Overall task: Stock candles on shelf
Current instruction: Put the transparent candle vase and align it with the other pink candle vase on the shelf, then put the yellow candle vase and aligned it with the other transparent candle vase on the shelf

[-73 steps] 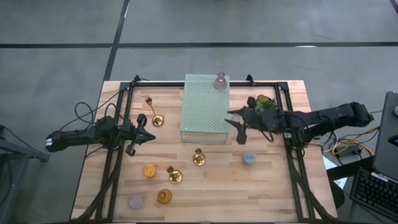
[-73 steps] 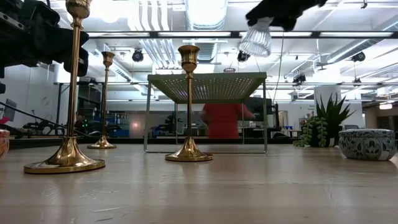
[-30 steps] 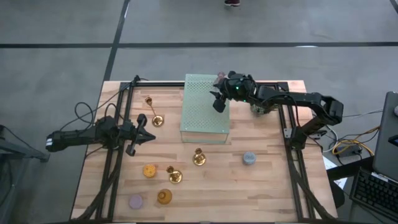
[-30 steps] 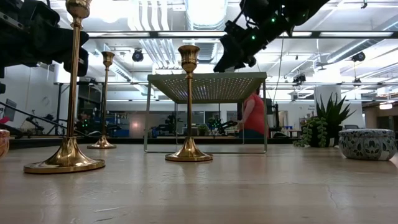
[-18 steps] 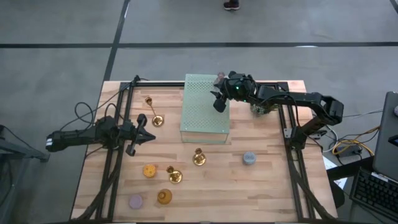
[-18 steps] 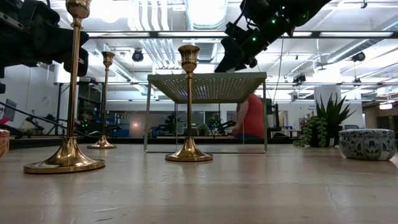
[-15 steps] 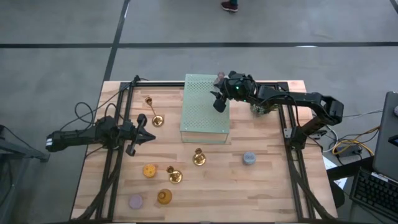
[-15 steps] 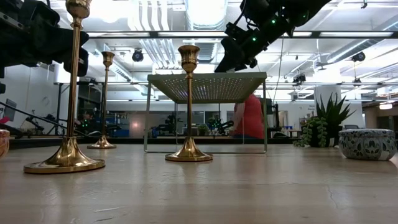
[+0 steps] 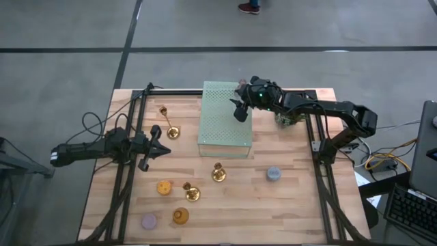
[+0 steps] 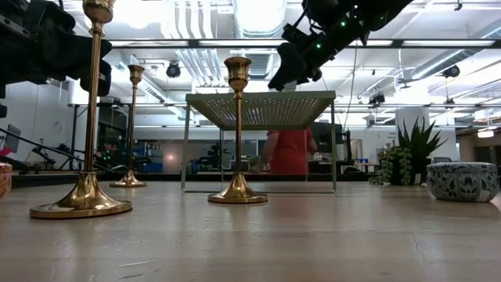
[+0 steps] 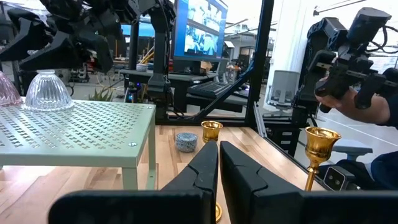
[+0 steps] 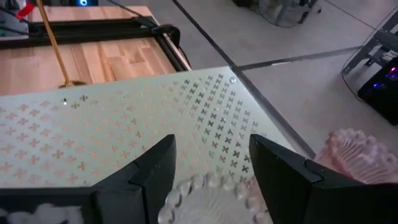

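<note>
The mint-green shelf [image 9: 222, 119] stands at the table's far middle. On its far right corner a clear ribbed candle [image 11: 46, 90] and a pink candle [image 12: 360, 155] rest on their bases. My right gripper [image 12: 211, 146] hovers over that corner, open, with a finger on either side of the clear candle's rim [image 12: 211, 202]. In the high view it hides that candle. Orange [image 9: 164, 186], amber [image 9: 180, 216], lilac [image 9: 149, 221] and pale blue [image 9: 274, 173] candles sit on the table. My left gripper [image 11: 219, 155] waits shut at the table's left [image 9: 158, 147]. My right gripper comes slanting down from the table's right, its fingers [image 12: 155, 168] beside the clear candle's scalloped rim. I cannot tell whether they touch it. The candle stands upright on the shelf top.
Three brass candlesticks [image 9: 169, 126] [image 9: 218, 172] [image 9: 191, 193] stand on the table around the shelf's left and near sides. A small green plant [image 9: 290, 113] sits under my right arm. A black metal frame [image 9: 317, 157] borders the table. A person in red [image 10: 288, 153] moves behind it.
My right gripper has carried the clear candle from beside the shelf's right edge toward the far edge, and the candle now stands on the shelf next to the pink one. Over the last second the gripper has stayed above that corner.
</note>
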### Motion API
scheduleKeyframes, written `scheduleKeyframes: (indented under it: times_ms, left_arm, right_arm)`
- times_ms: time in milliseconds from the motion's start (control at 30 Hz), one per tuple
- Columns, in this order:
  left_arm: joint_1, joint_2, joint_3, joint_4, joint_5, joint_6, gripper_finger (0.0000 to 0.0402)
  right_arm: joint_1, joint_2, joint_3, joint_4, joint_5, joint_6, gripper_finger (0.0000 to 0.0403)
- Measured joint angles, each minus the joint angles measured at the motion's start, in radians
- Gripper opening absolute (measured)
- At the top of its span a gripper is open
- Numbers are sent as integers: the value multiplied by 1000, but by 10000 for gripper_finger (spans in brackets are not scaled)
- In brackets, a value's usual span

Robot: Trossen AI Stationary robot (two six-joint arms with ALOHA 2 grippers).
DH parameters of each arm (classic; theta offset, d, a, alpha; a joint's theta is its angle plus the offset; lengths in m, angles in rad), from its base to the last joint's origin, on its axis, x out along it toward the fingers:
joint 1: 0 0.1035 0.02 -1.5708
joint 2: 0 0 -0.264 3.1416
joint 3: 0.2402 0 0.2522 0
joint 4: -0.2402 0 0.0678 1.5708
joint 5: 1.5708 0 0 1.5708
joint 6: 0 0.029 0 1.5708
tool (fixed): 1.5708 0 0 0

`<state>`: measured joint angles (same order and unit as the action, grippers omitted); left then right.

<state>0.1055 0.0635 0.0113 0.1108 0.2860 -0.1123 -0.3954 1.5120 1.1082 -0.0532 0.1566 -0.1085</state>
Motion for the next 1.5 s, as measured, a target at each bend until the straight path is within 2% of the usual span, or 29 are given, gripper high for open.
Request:
scheduleKeyframes:
  times_ms: [233, 467, 1000, 1167, 1500]
  left_arm:
    - [0, 0, 0, 0, 0, 0, 21]
    - [0, 0, 0, 0, 0, 0, 21]
    - [0, 0, 0, 0, 0, 0, 21]
    - [0, 0, 0, 0, 0, 0, 21]
    - [0, 0, 0, 0, 0, 0, 21]
  right_arm:
    - [24, -35, 25, -2, 0, 0, 228]
    - [96, -117, 23, -29, 0, -3, 251]
    - [330, -284, 12, -190, 0, 31, 260]
    - [416, -288, 9, -191, -1, 45, 263]
    - [612, -205, 6, -196, -3, 57, 248]
